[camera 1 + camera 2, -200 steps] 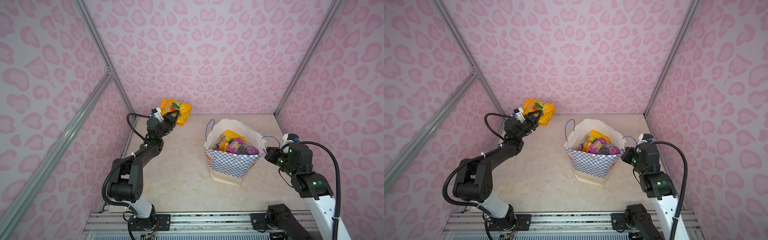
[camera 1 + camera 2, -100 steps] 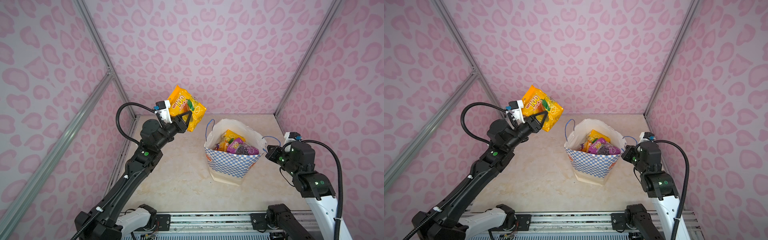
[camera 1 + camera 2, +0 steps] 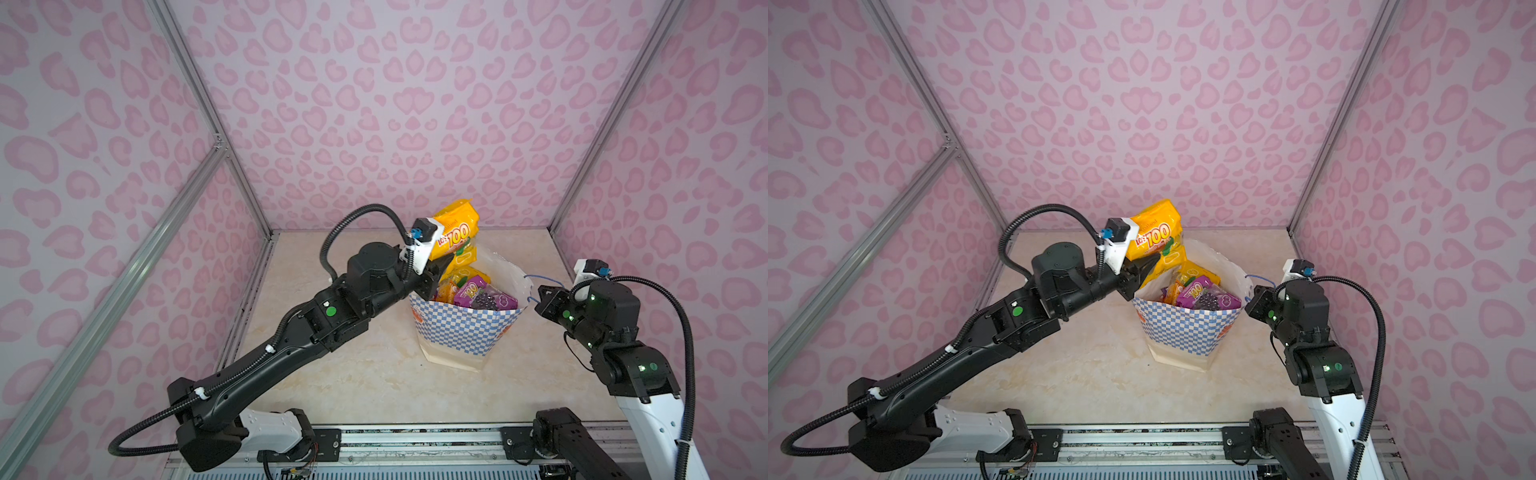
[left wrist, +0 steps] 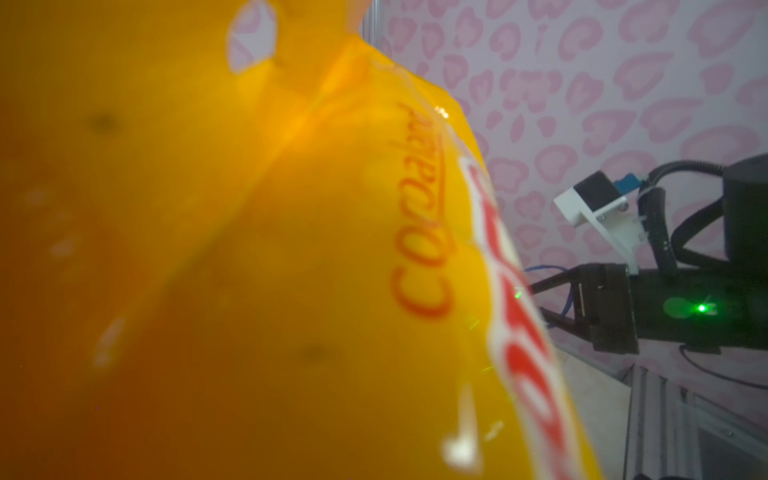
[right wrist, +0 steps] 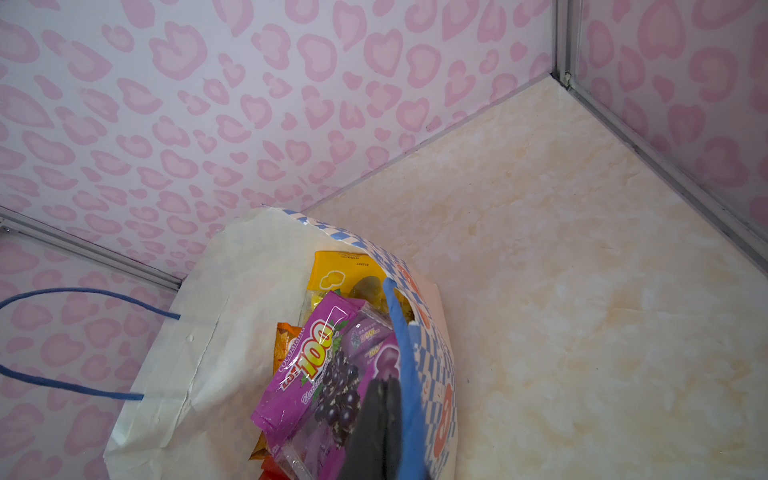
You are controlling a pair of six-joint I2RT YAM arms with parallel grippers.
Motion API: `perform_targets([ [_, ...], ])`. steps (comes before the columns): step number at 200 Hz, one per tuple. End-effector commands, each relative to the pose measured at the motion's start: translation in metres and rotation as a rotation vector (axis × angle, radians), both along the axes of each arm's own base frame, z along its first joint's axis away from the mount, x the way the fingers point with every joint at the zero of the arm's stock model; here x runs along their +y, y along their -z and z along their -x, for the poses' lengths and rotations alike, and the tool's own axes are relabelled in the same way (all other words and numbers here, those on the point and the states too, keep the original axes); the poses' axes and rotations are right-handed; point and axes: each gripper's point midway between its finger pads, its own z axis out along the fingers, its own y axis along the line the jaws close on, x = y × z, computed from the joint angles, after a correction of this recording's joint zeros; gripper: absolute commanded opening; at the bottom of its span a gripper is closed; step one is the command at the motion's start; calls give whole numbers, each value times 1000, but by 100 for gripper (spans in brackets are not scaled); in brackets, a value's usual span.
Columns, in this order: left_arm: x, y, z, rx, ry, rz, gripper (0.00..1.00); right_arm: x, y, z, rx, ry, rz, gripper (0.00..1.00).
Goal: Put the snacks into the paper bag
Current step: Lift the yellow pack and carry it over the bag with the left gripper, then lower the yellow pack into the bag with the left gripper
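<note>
We start at the left gripper [image 3: 443, 267], whose fingers are clamped on the lower part of a yellow packet [image 3: 455, 232] with red lettering. The packet stands upright above the fingers and fills nearly the whole left wrist view [image 4: 291, 249]. Just below and beside this gripper is the open mouth of the paper bag [image 3: 461, 328], which stands on the table [image 3: 353, 374]. The gripper sits at the rim on its own side, and the held packet's lower end hangs over the opening. Inside the bag, a little beyond the fingers, we see more packets: a purple packet [image 3: 482, 295] with grapes on top and yellow and orange ones around it. Across the bag, the right gripper [image 3: 540, 300] is closed at the opposite rim. In its wrist view the dark fingers [image 5: 380, 407] meet over the purple packet [image 5: 316, 365], and a blue cord handle [image 5: 399, 332] runs right along them; we cannot tell whether it is pinched. The other handle [image 5: 83, 299] loops free on the bag's far side.
</note>
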Motion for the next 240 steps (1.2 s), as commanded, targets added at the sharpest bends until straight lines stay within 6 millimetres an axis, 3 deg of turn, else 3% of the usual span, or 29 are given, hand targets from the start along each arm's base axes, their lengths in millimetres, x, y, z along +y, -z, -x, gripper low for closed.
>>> perform_targets([
  [1,-19,4,-6,-223,-10,-216,37,-3,-1,2,-1,8,22,3],
  [45,-61,73,-33,-373,37,-631,37,-4,1,6,1,7,29,3],
  [68,-72,108,-49,-433,57,-795,25,-7,0,9,-6,15,41,3],
  [104,-84,136,-75,-413,88,-903,24,-7,-2,11,-9,14,45,3],
  [168,-91,186,-103,-425,111,-1163,16,-5,-5,8,-7,5,43,3],
  [212,-91,212,-113,-407,132,-1234,16,-3,-11,5,-20,1,33,3],
  [240,-86,241,-114,-372,168,-1312,19,-2,-14,4,-25,-6,28,3],
])
